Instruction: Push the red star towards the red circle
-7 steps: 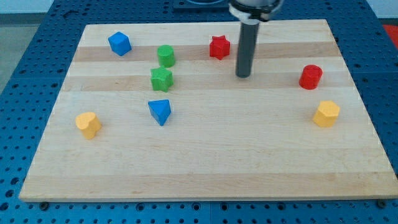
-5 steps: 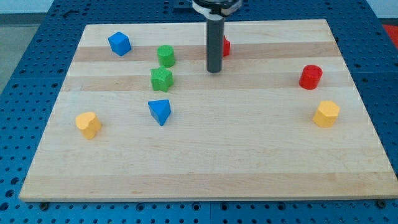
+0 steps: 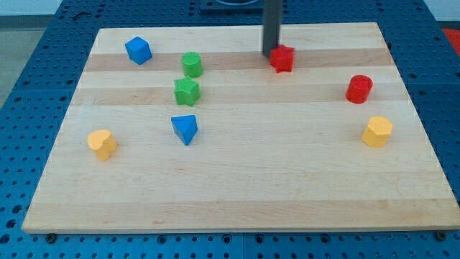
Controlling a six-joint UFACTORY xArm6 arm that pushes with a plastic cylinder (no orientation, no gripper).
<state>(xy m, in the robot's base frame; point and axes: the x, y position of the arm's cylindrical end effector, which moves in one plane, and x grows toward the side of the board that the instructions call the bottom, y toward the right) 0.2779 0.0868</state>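
The red star (image 3: 283, 58) lies on the wooden board (image 3: 237, 180) near the view's top, right of centre. My tip (image 3: 271, 53) is right against the star's upper left side. The red circle (image 3: 359, 88), a short cylinder, stands to the view's right of the star and a little lower, well apart from it.
A yellow hexagon block (image 3: 377, 132) sits below the red circle. A blue cube (image 3: 138, 50), a green cylinder (image 3: 191, 64), a green star (image 3: 187, 91), a blue triangle block (image 3: 185, 128) and a yellow block (image 3: 103, 144) lie on the view's left half.
My tip swung left past the red star, then came round behind it. The star has slid to the view's right and slightly down, closer to the red circle.
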